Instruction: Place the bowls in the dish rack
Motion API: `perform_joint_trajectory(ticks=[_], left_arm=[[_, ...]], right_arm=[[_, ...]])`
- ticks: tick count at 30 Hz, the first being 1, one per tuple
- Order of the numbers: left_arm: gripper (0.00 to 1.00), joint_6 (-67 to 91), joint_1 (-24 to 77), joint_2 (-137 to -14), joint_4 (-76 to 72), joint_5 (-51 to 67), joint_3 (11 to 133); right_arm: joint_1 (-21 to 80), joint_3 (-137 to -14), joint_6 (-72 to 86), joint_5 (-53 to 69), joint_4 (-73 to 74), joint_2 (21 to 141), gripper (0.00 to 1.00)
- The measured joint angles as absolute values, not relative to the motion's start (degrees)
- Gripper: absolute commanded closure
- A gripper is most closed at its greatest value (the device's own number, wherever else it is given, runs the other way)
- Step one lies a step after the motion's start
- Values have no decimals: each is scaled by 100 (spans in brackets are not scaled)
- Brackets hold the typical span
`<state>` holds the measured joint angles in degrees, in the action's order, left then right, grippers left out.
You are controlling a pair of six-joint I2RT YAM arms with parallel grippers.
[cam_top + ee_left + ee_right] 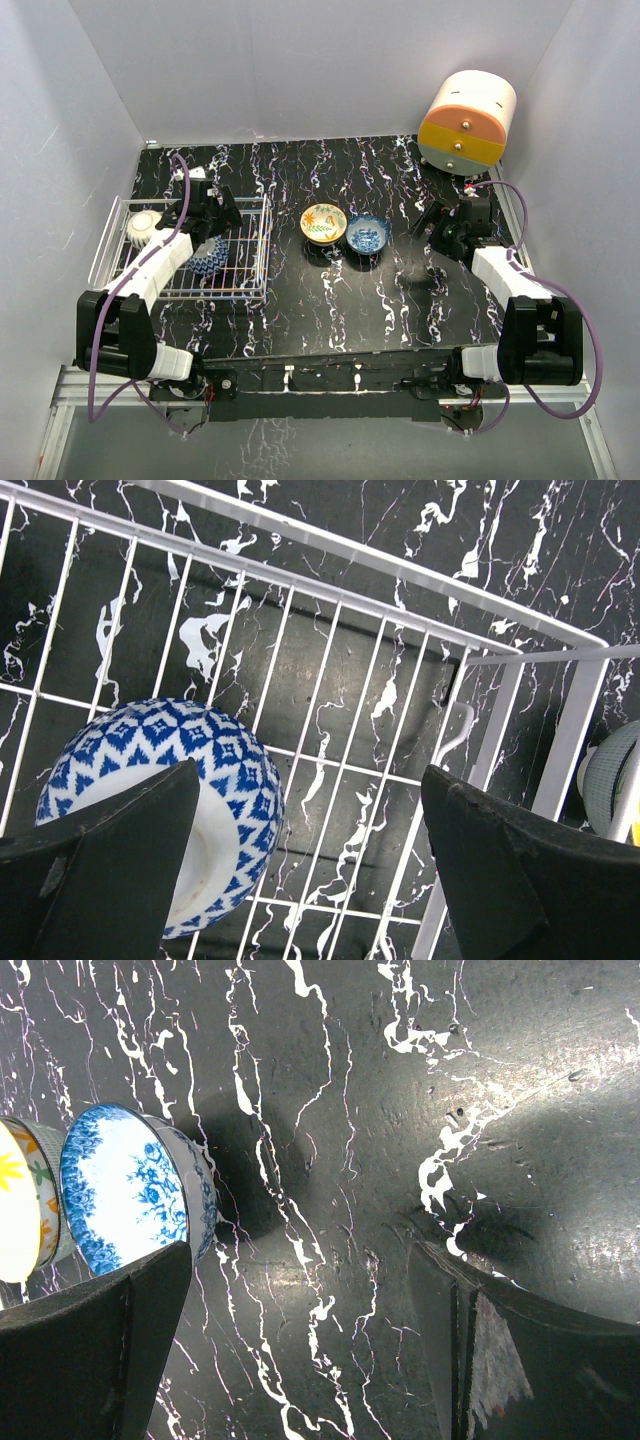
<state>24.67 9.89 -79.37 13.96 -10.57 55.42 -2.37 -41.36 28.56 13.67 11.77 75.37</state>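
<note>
Your dish rack [267, 250] sat on the bench [400, 300] against its left edge. Two bowls were already inside it. The ribbed white bowl [143, 226] sat at the rack's left end, toward the far edge. In the left wrist view only a sliver of the yellow-floral bowl showed past the white wires. The blue-diamond bowl [150, 740] lay nearer the middle of the rack on the wire floor, with its patterned outside turned up.

Your left arm [160, 262] reached out over the rack. The left jaws were spread wide with nothing between them, and they hung above the wire floor. In the wrist view one of them overlapped the blue-diamond bowl, but you could not tell from these views whether it touched.

Two more bowls stood on the bare bench near its middle, toward the far edge. These were the yellow-floral bowl [323, 222] and, just beside it on the right, the blue-floral bowl [368, 234]. Both stood upright with their rims close together. You could not tell whether the rims met.

Your right arm [500, 268] lay near the right edge. The right jaws were spread too and held nothing, above bare bench between the blue-floral bowl and the right edge. The cream-and-orange drawer unit [467, 118] stood in the far right corner.
</note>
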Motion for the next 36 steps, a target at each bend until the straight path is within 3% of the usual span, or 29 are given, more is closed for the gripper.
perform_joint_trajectory(ticks=[14, 27, 33, 36], left_arm=[[7, 2550, 991, -7874, 1955, -1457, 5439], [4, 2777, 954, -6993, 2884, -2349, 5144], [21, 2648, 950, -6482, 3009, -2069, 5214], [23, 2589, 976, -6403, 3022, -1811, 5282]], right_arm=[[-239, -4136, 2856, 1369, 1173, 7537, 7], [-239, -4132, 2853, 1387, 1173, 7537, 7], [-239, -4125, 2853, 1387, 1170, 7537, 7], [-239, -4066, 2853, 1387, 1153, 7537, 7]])
